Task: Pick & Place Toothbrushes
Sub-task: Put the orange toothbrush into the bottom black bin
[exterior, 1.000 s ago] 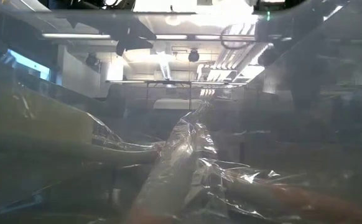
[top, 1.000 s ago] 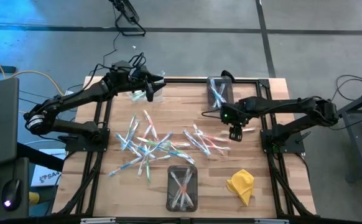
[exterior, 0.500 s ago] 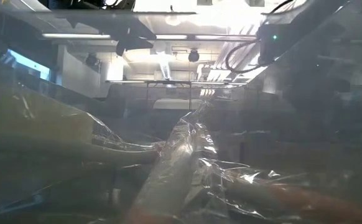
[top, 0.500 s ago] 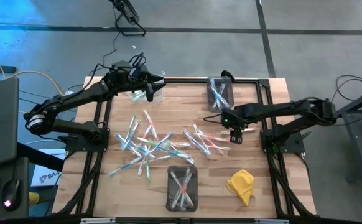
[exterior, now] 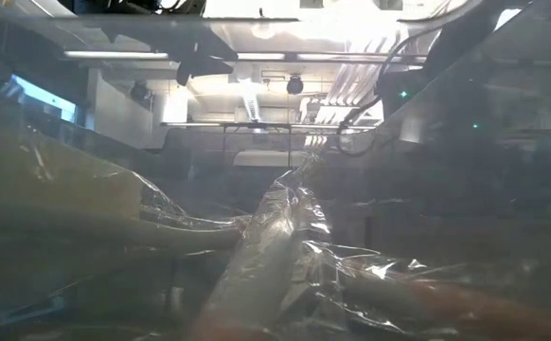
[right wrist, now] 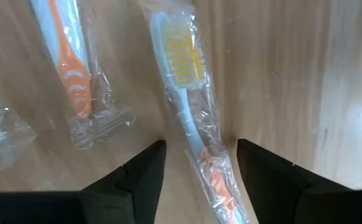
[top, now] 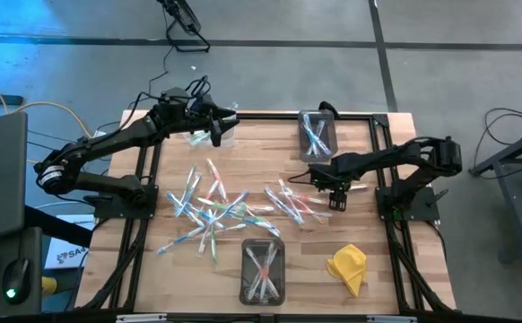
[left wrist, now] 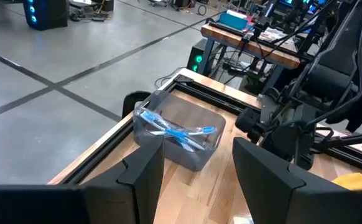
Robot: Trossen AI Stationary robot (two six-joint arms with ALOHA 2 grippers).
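The right jaws (right wrist: 196, 163) are open, low over the bench (top: 378, 287). One wrapped toothbrush (right wrist: 187, 118) lies between the two fingers, but they are not squeezing it. It is white with yellow bristles and an orange grip, inside a clear wrapper. A second wrapped one (right wrist: 66, 56), orange and pale blue, lies just beside it.

The left jaws (left wrist: 196, 168) are open too and hold nothing. They hang over the far left corner of the bench, by a small clear bin (top: 209, 136).

From above there are three bins with toothbrushes in them: that one, one (top: 316, 133) at the far edge with blue ones, and one (top: 263, 270) at the near edge. Many loose toothbrushes (top: 209, 208) lie in a messy pile in the middle, too many to count. They are thin and white with blue, green or pink parts. One yellow cloth (top: 348, 266) lies near the right front.
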